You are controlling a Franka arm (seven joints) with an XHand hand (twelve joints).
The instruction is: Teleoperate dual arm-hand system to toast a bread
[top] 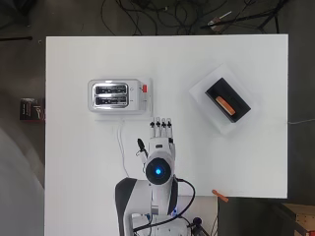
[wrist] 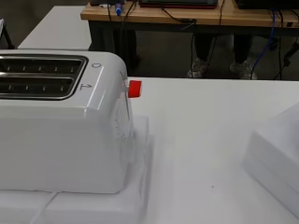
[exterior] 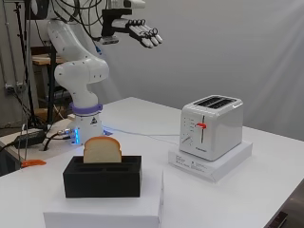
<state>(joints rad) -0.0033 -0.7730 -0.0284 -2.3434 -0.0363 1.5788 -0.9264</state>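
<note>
Hovering my hand (top: 161,143) high, fingers straight and empty, nothing grasped yet. Bread (top: 224,104) stands in the black holder (top: 237,106) at two o'clock; toaster (top: 118,95) at eleven. I'd reach for the slice next.

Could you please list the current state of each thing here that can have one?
Hand: open, raised high above the table, holding nothing.
Toaster: both slots empty, standing on a white box.
Lever: red, up.
Bread: untoasted, upright in the holder.
Holder: black, on a white box, one slice in it.
</note>
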